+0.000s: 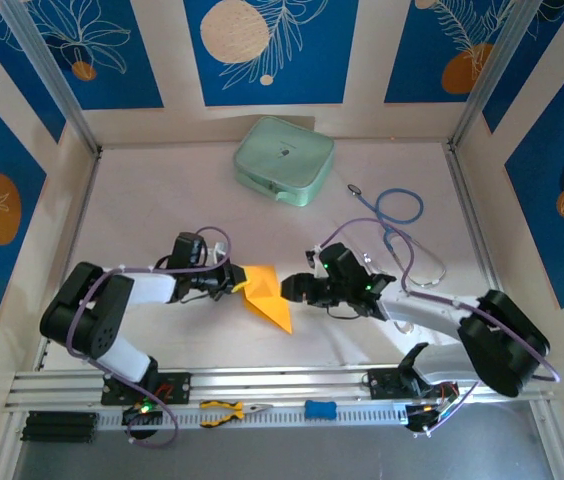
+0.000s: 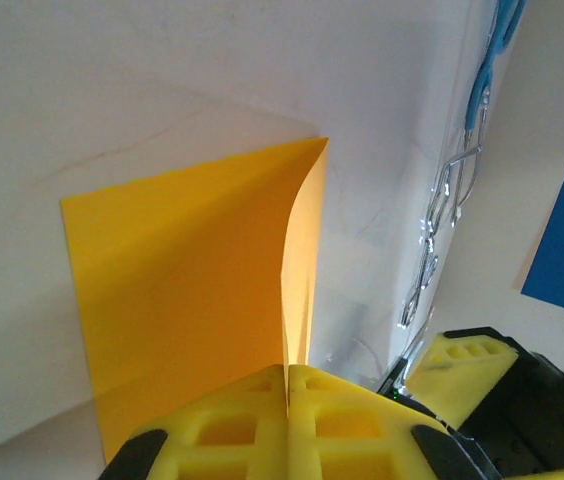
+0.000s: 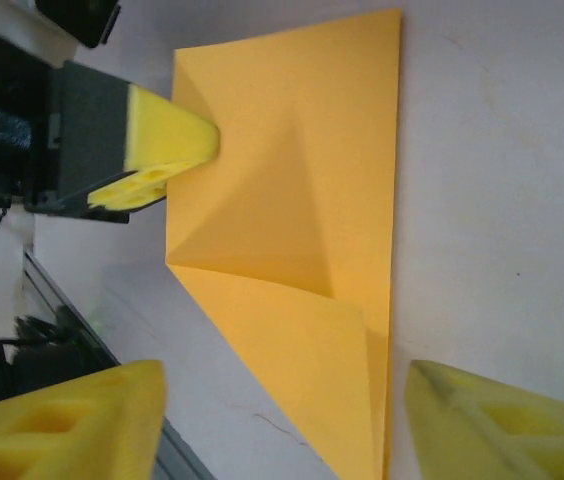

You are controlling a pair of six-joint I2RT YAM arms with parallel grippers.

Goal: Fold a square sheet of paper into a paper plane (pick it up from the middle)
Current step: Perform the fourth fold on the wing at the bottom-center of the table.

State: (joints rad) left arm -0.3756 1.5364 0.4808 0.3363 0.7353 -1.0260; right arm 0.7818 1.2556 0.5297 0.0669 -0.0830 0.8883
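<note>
Overhead, blue floral panels enclose pale table and orange paper.

Table: paper, green case, stethoscope

The left gripper is pinched tight on the left edge of the square sheet of paper, its elbow folded. The right gripper faces it from the sheet's right side, jaws spread, gripping nothing.

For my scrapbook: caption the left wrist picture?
Jaws of the left gripper pinch a raised fold of the thin orange-yellow paper sheet.
</note>
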